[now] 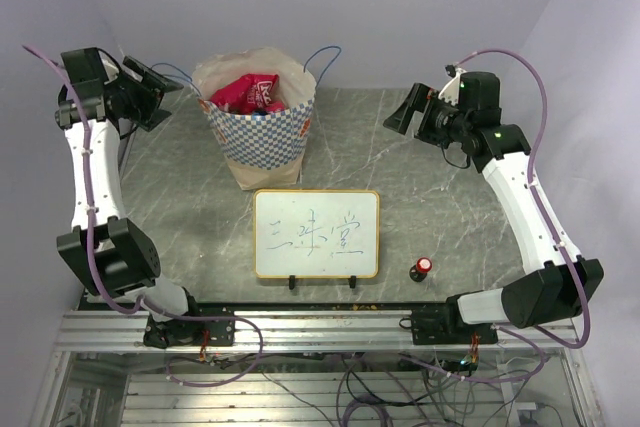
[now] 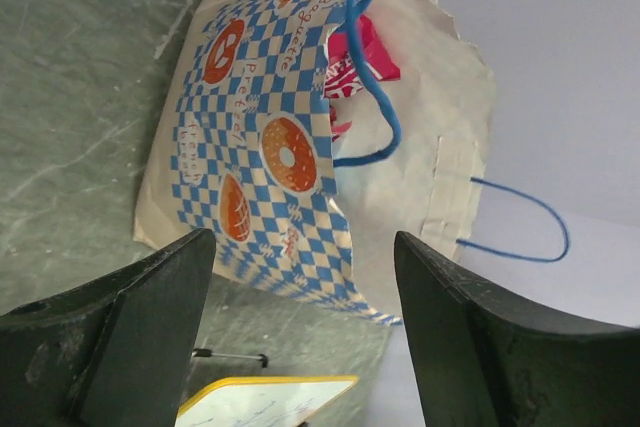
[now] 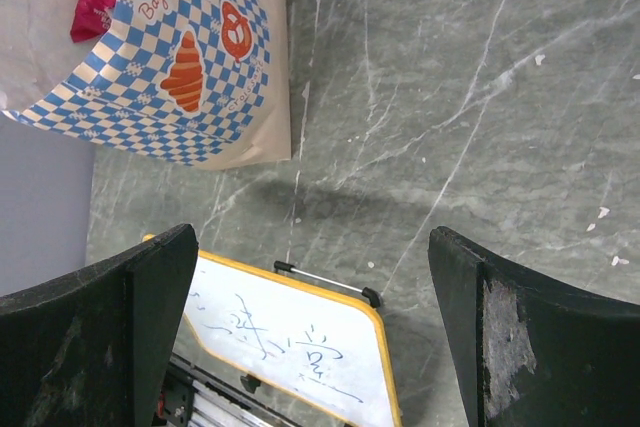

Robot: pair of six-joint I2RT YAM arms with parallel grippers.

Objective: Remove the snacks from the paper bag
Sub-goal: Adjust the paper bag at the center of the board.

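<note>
Paper bag (image 1: 262, 137) stands upright in the upper-left-centre of the top view, at the far side of the grey marble table (image 1: 430, 197). Mouth open. Blue-white checker band with orange bakery prints, blue cord handles (image 2: 385, 97) sticking up.

Snacks (image 1: 248, 93) all inside the bag. Only red-pink foil packets show at the mouth, plus a bit of blue just below them. Anything deeper is hidden. None on the table.

Left gripper (image 2: 302, 239) hangs in the air at the upper left of the top view, just beside the bag's left rim and not touching. Jaws spread wide, nothing between them. Its wrist view frames the bag's side in the gap between the fingers.

Right gripper (image 3: 312, 235) is at the upper right of the top view, well apart from the bag, off the table surface. Jaws also wide apart and holding nothing. Its wrist view has the bag in the upper left corner, the whiteboard at the bottom and bare marble between.

Framed whiteboard (image 1: 316, 233) with blue handwriting stands propped at lower centre, in front of the bag. Small red-capped black knob (image 1: 423, 267) sits just right of the whiteboard, near the table's bottom edge.
</note>
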